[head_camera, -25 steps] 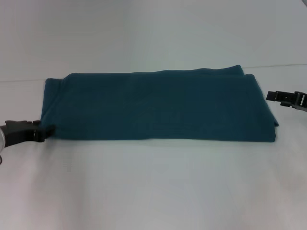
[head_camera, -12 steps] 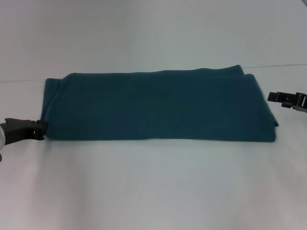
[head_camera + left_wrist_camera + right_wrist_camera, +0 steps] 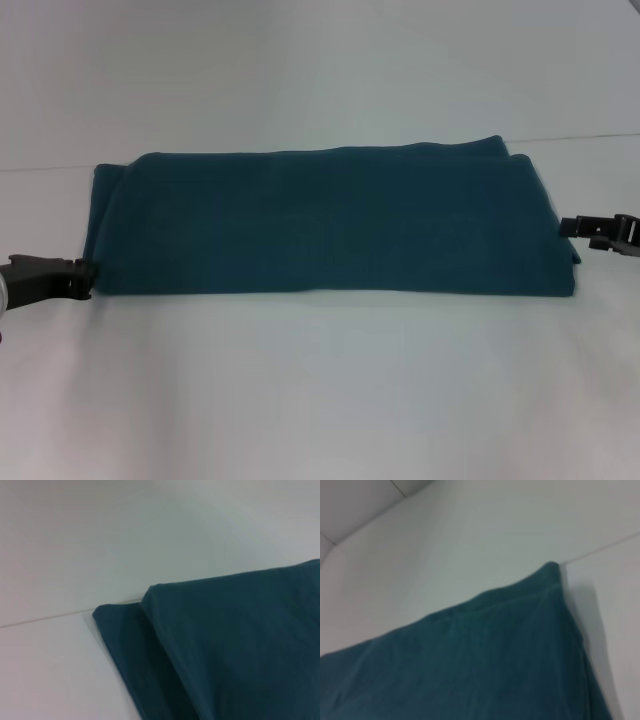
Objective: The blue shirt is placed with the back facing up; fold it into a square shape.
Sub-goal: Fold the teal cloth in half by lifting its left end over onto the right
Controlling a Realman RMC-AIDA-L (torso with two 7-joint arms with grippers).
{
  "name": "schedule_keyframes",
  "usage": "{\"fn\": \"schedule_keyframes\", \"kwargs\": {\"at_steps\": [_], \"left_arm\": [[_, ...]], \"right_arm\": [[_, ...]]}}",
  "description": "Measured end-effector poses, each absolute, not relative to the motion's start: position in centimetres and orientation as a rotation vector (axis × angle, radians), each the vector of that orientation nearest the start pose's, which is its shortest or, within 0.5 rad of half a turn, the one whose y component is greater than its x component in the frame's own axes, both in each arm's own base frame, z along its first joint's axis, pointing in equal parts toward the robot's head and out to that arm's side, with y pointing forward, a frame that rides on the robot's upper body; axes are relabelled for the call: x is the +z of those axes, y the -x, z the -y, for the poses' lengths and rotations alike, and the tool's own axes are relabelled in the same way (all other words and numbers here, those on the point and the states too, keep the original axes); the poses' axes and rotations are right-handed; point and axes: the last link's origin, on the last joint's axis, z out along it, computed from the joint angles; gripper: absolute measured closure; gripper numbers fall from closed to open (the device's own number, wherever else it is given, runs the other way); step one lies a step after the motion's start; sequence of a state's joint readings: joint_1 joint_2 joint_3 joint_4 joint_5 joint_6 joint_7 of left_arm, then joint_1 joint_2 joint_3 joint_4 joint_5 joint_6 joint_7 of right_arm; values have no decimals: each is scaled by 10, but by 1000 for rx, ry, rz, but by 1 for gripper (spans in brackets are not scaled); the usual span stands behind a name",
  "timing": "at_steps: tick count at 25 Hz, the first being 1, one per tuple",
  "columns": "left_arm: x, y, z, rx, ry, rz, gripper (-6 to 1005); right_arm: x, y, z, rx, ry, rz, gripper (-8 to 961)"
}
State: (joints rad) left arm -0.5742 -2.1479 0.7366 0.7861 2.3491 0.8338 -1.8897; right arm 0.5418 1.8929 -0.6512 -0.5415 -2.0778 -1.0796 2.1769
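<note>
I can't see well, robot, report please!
Left gripper at dark teal-blue folded fabric shirt's left end. Right gripper beside right end. Nothing blocking.

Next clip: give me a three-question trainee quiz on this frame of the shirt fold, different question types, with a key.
1. True or false: the blue shirt lies as a long folded band running left to right across the white table.
2. Multiple choice: where is the left gripper?
A. at the shirt's near left corner
B. above the shirt's middle
C. at the shirt's far edge
3. Fill in: the right gripper sits beside the shirt's ____ end.

Key
1. True; it is a wide band, not a square.
2. A; its tips reach that corner low by the table.
3. Right; whether it touches the cloth cannot be told.
</note>
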Motion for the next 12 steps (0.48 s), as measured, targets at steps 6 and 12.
{"fn": "schedule_keyframes", "kwargs": {"at_steps": [6,12], "left_arm": [[16,310,-399,-136,2116,1001,960],[19,311,-399,-140,2114,1004,961]], "right_arm": [[70,-358,-381,478,1875,-1612,270],[61,-357,-381,461,1879,-1620,269]]}}
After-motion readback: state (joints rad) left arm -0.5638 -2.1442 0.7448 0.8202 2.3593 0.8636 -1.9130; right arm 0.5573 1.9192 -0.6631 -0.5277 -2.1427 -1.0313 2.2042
